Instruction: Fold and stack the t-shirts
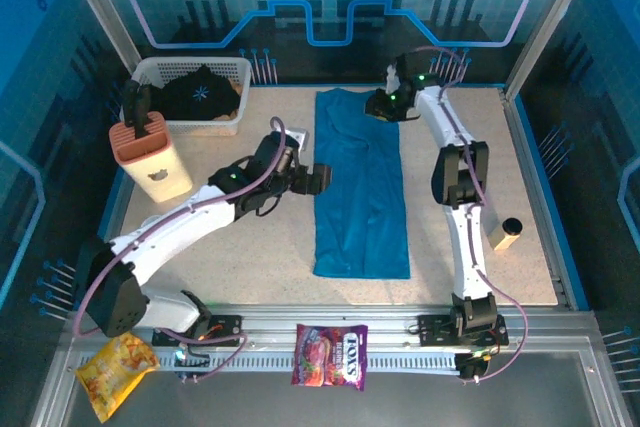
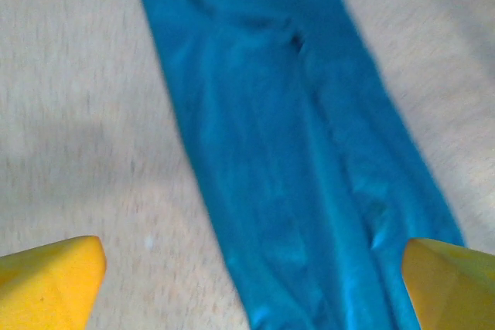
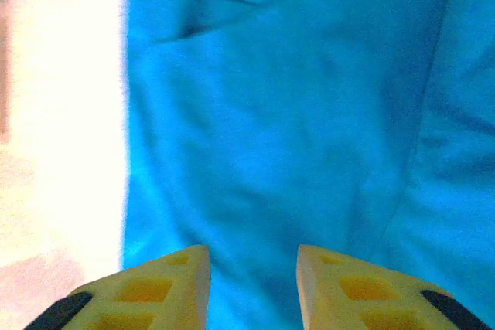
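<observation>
The teal-blue t-shirt (image 1: 360,187) lies as a long narrow strip down the middle of the table, also seen as rumpled cloth (image 2: 309,160) in the left wrist view. The black t-shirt (image 1: 200,94) with its pale starburst sits in the white basket (image 1: 240,72) at the back left. My left gripper (image 1: 320,179) hangs open beside the strip's left edge, yellow fingertips (image 2: 50,280) wide apart over cloth and table. My right gripper (image 1: 380,105) stands open over the strip's far right corner; its fingers (image 3: 158,287) have teal cloth (image 3: 286,137) below the gap, nothing gripped.
A peach and cream container (image 1: 150,155) stands at the left. A small tan cylinder (image 1: 507,234) sits at the right edge. Snack bags (image 1: 330,355) (image 1: 115,372) lie on the front rail by the arm bases.
</observation>
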Motion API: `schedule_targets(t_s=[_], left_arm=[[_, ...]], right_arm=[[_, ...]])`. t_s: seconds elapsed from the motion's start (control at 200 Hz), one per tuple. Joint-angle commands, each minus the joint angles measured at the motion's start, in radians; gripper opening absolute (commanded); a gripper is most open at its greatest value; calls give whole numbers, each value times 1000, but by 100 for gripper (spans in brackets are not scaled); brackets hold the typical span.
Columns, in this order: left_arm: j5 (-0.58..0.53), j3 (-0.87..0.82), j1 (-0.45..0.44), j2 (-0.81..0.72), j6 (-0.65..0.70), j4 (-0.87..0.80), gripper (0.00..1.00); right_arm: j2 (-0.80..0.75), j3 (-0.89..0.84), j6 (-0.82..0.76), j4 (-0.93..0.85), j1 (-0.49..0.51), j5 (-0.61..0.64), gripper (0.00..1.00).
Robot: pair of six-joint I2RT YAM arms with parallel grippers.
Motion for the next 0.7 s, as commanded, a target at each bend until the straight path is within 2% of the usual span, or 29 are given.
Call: schedule_targets(t_s=[0.0,0.08,0.13,0.23,0.295,0.365,0.425,0.56,0.696], left_arm=[[45,55,-2,-89,270,194,99],[114,30,-2,-134,406,291,99],[181,-14,-3,-168,497,363,99],[428,-141,-6,-259,730,461,99],[525,-207,-19,-314,858,458,99],[588,-238,-34,-357,1002,351,97],[558,-226,-67,-372,1088,196,95],[443,-164,-169,-339,1167,-172,92],[217,-203,-325,-279,1240,-310,93]], right_arm=[[-455,-180,-251,60,48,54,38],[-721,-449,-370,158,88,128,41],[-879,-636,-418,228,106,164,49],[-1177,-973,-553,373,119,145,61],[-1348,-1146,-652,403,138,145,76],[-1511,-1284,-689,395,144,176,89],[-1611,-1357,-754,322,149,168,89],[-1749,-1438,-1051,37,211,103,83],[-1776,-1486,-1123,-99,337,193,81]])
